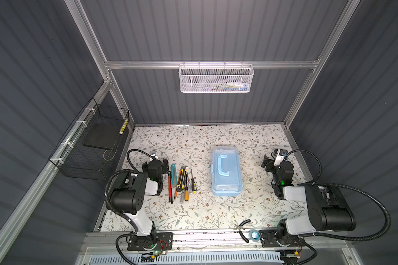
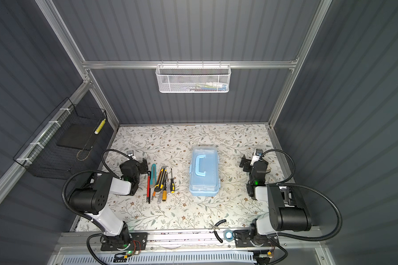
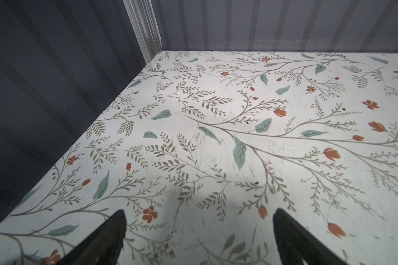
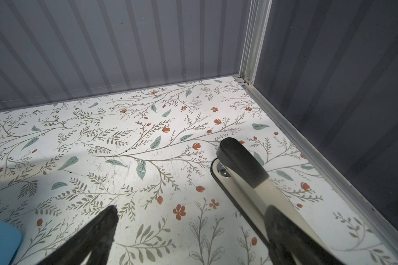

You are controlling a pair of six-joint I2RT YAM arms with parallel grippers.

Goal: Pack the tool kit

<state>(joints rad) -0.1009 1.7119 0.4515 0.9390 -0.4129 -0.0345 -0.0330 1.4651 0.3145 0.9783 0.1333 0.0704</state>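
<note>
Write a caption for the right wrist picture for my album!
Wide-open right claw over the flowery table, a black-and-cream stapler close by, the light-blue tool kit corner peeking in.

Tool box (image 1: 226, 174): one, between my two grippers.
Hand tools (image 1: 182, 183): I count at least seven, just beside my left gripper (image 3: 199, 220); they overlap, so no firmer number.
Grippers: two, counting the right gripper (image 4: 192, 208).
Baskets: two, a white mesh basket (image 1: 205, 80) and a black wire basket (image 1: 83, 169).
Stapler (image 4: 239, 165): one, by my right gripper.
Pliers (image 1: 242, 229): one.
Tape roll (image 1: 254, 235): one.
</note>
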